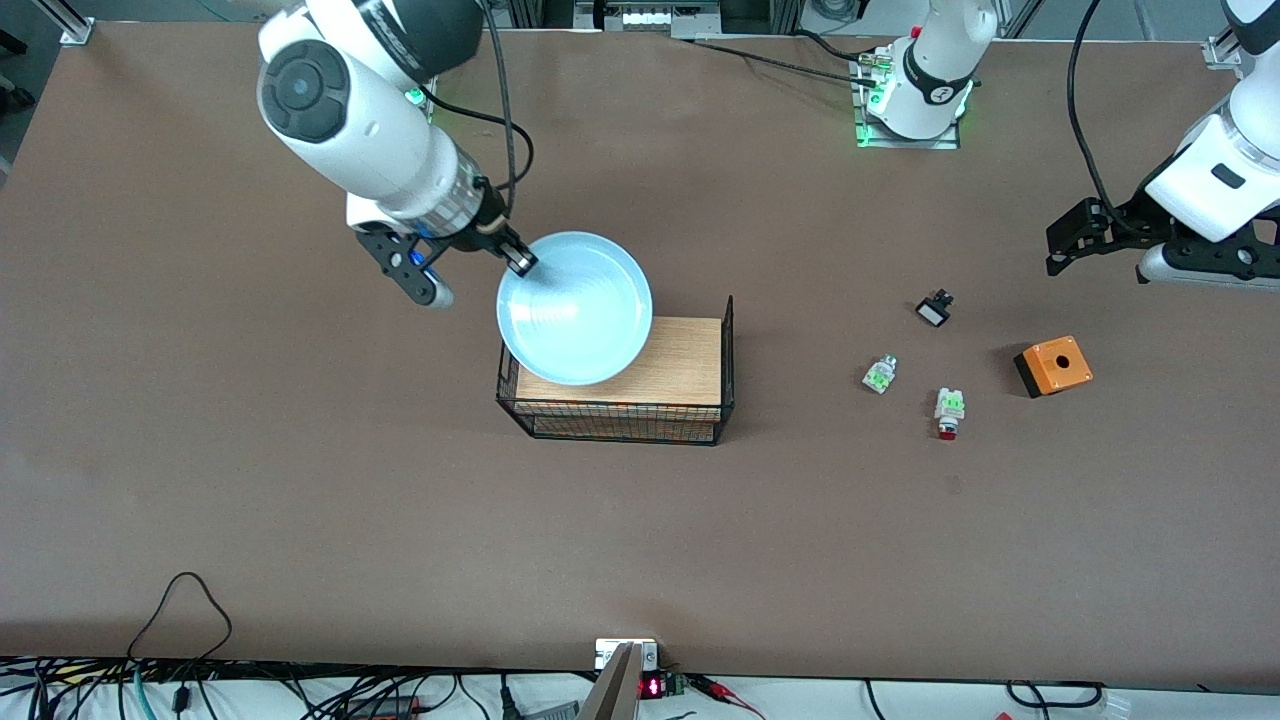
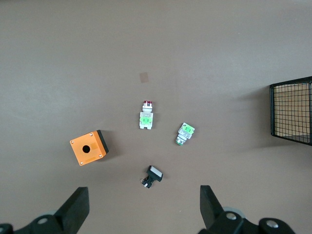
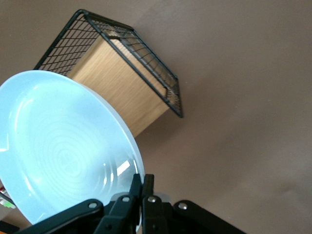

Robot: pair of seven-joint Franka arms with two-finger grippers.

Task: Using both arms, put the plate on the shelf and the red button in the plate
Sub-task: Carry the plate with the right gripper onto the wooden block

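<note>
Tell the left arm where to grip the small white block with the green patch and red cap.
Grip the small white block with the green patch and red cap across its white body, coming straight down. It lies flat on the table, clear of its neighbours, with the open left end effector hovering nearby.

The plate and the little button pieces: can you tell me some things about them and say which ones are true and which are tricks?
1. The right gripper is shut on the plate at its rim. True.
2. The plate is over the wooden-topped wire rack. True.
3. The left gripper holds the red button. False: it is open, over the table, and holds nothing.
4. The red button sits inside the orange box. False: it lies on the table, apart from the box.
</note>
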